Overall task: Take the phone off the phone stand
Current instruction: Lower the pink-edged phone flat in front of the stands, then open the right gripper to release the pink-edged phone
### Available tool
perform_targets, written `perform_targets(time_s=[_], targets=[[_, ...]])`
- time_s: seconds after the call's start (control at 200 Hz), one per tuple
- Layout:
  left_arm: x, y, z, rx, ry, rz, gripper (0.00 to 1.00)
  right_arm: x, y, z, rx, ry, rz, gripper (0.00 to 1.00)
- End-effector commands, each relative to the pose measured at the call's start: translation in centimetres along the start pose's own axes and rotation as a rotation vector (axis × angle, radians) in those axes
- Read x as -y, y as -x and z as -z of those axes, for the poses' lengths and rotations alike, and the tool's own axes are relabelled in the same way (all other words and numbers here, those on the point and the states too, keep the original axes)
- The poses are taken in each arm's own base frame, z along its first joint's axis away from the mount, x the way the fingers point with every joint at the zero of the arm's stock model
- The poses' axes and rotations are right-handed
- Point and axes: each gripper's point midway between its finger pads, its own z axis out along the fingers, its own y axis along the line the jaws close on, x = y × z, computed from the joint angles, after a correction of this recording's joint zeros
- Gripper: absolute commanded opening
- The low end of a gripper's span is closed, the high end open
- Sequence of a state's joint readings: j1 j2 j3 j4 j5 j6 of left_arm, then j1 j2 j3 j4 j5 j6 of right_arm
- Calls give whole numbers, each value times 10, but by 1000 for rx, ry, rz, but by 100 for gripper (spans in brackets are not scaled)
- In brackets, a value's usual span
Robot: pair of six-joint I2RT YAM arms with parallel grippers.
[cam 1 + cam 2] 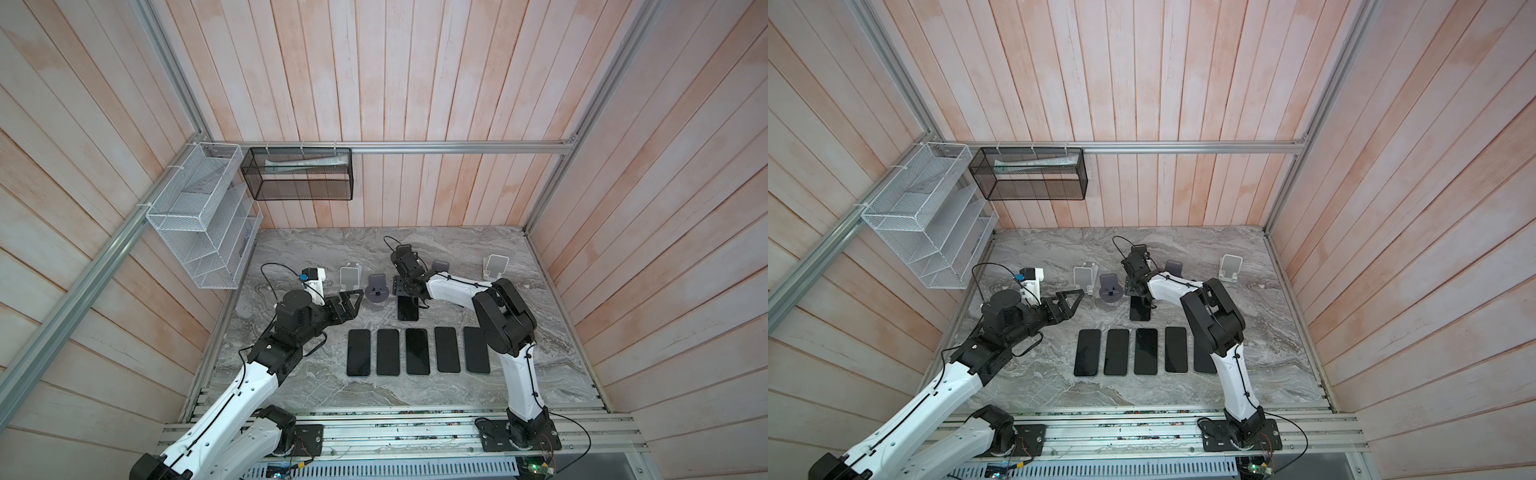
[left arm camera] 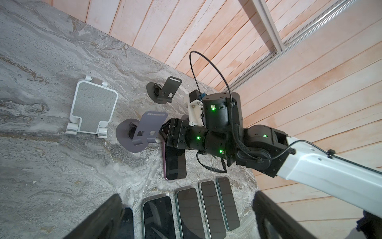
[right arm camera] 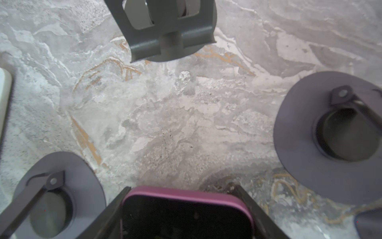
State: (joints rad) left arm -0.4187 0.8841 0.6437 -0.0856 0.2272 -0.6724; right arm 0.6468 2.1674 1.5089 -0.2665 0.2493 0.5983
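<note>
The phone (image 3: 186, 215) is showing a black screen rimmed in magenta. The table (image 3: 165, 124) is displaying grey marble swirls with gold veins.

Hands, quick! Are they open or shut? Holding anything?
Left hand: open, empty.
Right hand: closed on the phone.
</note>
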Motion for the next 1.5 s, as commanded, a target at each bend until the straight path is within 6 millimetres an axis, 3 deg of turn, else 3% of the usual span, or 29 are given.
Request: perform_targets(time_s=[0.0, 0.45, 0.675, 1.04, 1.245, 1.496], targets=[[-5, -3, 1, 17, -2, 9, 100, 22, -39, -9, -108, -73, 28, 69], [-17, -27, -9, -63, 2, 41, 100, 25, -49, -5, -117, -123, 71, 74], [-18, -27, -6, -68, 17, 36, 100, 20, -57, -10, -151, -92, 84, 76], [-26, -33, -2, -96, 66, 37, 100, 11, -49, -8, -136, -55, 141, 80], [-20, -11, 12, -52, 116, -17, 100, -10, -10, 29, -43, 35, 139, 85], [-4, 20, 37, -17, 174, -101, 100, -22, 61, 109, 150, 84, 157, 93]])
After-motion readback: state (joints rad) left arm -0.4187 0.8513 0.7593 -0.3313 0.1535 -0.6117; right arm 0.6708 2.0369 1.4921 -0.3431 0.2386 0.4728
